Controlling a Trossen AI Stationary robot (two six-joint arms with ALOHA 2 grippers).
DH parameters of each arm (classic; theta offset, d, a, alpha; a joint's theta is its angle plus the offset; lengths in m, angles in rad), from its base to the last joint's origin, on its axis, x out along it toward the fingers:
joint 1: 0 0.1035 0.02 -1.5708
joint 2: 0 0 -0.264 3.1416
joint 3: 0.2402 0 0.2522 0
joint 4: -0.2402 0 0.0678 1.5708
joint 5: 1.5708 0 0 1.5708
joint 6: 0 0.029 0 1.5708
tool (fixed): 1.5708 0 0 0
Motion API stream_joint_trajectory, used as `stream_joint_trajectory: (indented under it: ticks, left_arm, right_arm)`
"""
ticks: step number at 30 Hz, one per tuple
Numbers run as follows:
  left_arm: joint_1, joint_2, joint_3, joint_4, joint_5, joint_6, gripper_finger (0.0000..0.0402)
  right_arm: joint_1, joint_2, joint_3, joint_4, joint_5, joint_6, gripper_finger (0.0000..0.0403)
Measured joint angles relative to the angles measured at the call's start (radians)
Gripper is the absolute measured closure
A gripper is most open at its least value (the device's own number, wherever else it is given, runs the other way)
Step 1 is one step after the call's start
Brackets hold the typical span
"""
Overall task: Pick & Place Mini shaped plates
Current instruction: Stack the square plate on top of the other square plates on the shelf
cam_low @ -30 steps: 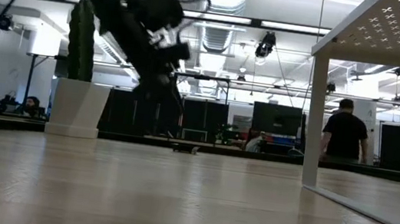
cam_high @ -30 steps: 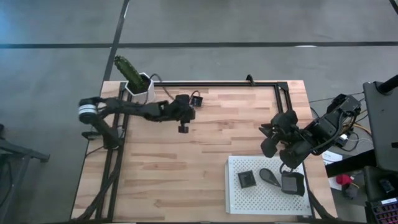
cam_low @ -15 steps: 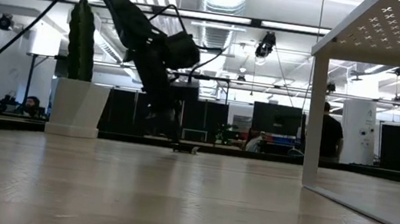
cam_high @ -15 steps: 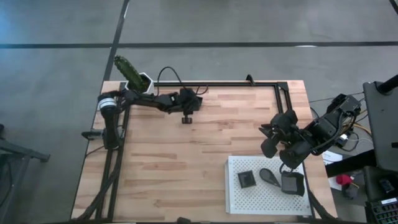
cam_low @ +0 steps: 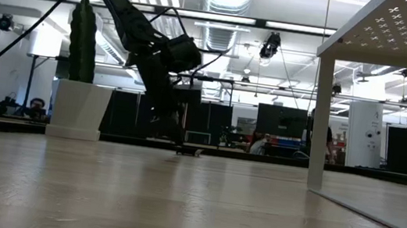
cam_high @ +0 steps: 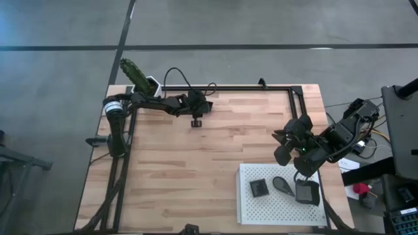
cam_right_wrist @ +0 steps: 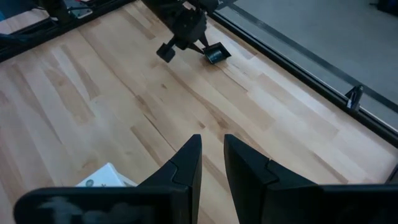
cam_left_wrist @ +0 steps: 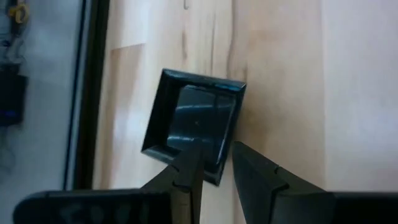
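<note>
Reaching to the table's far edge, just right of the white cactus pot (cam_high: 147, 88), the left gripper (cam_left_wrist: 214, 163) is seen low over a small black square plate (cam_left_wrist: 194, 124), its fingers narrowly parted with 1 fingertip over the plate's rim and nothing yet clamped. On the white perforated tray (cam_high: 248, 202) at the near right, 3 more dark mini plates are laid: 2 square plates (cam_high: 258, 188) and 1 teardrop plate (cam_high: 283, 185). The right gripper (cam_right_wrist: 211, 150) is held above the table's right side, slightly parted and empty.
</note>
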State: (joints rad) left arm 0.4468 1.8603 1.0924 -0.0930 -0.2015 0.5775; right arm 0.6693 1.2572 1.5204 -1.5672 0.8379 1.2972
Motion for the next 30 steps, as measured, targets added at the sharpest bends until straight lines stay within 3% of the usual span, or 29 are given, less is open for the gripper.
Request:
stream_joint_trajectory:
  ticks: [16,23,30]
  left_arm:
    - [0.012,0.08,0.004,0.062,0.024,0.0,0.032]
    - [0.007,0.082,0.021,0.077,0.02,0.005,0.0389]
    - [-0.03,0.083,0.076,0.058,0.033,0.006,0.04]
  right_arm:
    - [0.0,-0.001,0.0,0.001,0.001,0.0,0.0339]
    - [0.0,-0.002,0.0,0.0,0.001,-0.001,0.0339]
    - [0.0,-0.001,0.0,0.0,0.003,-0.011,0.0339]
